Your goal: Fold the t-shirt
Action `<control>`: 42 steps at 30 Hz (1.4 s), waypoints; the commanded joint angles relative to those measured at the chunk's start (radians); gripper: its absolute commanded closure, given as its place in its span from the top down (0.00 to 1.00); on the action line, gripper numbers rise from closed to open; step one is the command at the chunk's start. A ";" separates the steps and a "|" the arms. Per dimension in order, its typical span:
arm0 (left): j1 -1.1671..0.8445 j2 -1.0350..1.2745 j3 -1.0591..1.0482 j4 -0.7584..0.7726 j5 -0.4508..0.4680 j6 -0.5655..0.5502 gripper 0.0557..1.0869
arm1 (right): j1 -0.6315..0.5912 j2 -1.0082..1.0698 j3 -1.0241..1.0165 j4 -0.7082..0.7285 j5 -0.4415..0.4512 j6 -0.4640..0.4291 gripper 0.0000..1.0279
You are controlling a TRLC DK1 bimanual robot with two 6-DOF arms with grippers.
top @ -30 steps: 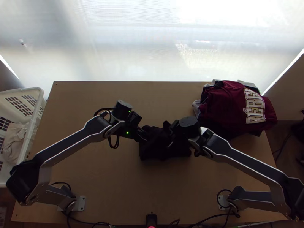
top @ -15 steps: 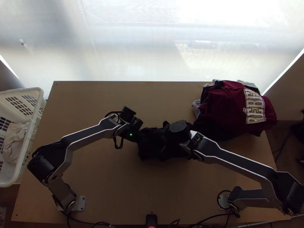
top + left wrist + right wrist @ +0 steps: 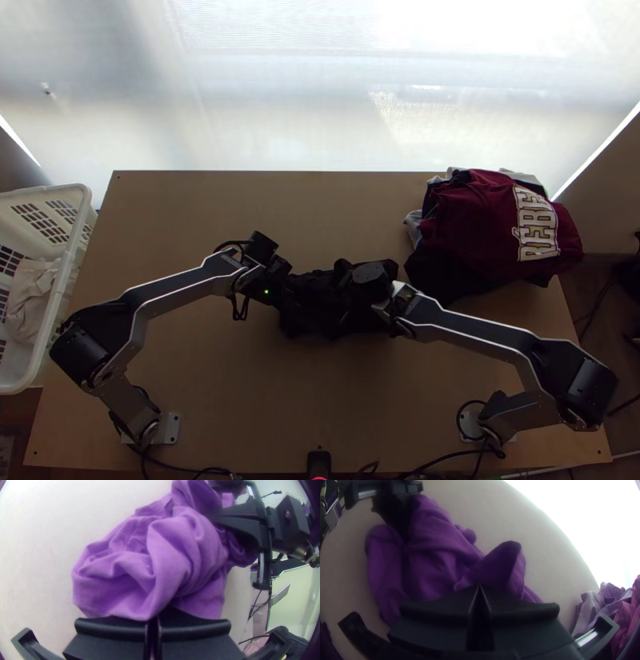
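Observation:
The dark t-shirt (image 3: pixel 320 302) lies bunched at the middle of the table in the top view. At its left side is my left gripper (image 3: pixel 270 290); my right gripper (image 3: pixel 370 282) is over its right part, fingertips hidden from above. In the left wrist view the creased t-shirt (image 3: pixel 180 551) runs to the tips of my left gripper (image 3: pixel 152 618), which is shut on its edge. In the right wrist view my right gripper (image 3: pixel 479 586) has its tips together on a raised fold of the t-shirt (image 3: pixel 430 560).
A pile of clothes with a maroon garment (image 3: pixel 488 216) on top lies at the table's far right. A white basket (image 3: pixel 60 272) holding pale cloth stands beyond the left edge. Bare table (image 3: pixel 240 376) lies between the two arm bases.
In the top view, my right gripper has moved left and slightly nearer. My left gripper has shifted slightly toward the near edge, and the t-shirt's left side now reaches farther left.

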 commanded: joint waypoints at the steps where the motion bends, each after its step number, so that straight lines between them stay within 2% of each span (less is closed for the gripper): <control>1: 0.024 -0.014 -0.028 -0.028 -0.053 0.041 0.04 | -0.140 0.016 -0.058 0.055 0.001 -0.087 0.03; 7: 0.039 -0.014 -0.034 -0.035 -0.059 0.072 0.04 | -0.382 -0.106 -0.135 0.051 -0.042 -0.200 0.03; 9: 0.041 -0.015 -0.039 -0.041 -0.059 0.080 0.04 | -0.442 -0.171 -0.146 0.012 -0.059 -0.228 0.03; 15: 0.042 -0.015 -0.042 -0.049 -0.059 0.098 0.04 | -0.471 -0.421 -0.104 -0.173 -0.067 -0.235 0.03; 19: 0.042 -0.015 -0.032 -0.055 -0.057 0.100 0.04 | -0.299 -0.465 -0.063 -0.226 -0.041 -0.179 0.03; 23: 0.042 -0.018 -0.028 -0.064 -0.057 0.103 0.04 | -0.071 -0.381 -0.048 -0.157 0.033 -0.179 0.03; 28: 0.047 -0.018 -0.026 -0.077 -0.057 0.103 0.04 | 0.135 -0.240 -0.063 0.016 0.127 -0.284 0.03; 30: 0.049 -0.021 -0.025 -0.087 -0.057 0.104 0.04 | 0.193 -0.189 -0.081 0.104 0.171 -0.358 0.03; 37: 0.061 -0.035 -0.023 -0.097 -0.056 0.101 0.04 | 0.271 -0.074 -0.140 0.297 0.226 -0.530 0.03; 42: 0.061 -0.020 -0.012 -0.095 -0.056 0.100 0.04 | 0.323 0.021 -0.207 0.433 0.259 -0.611 0.03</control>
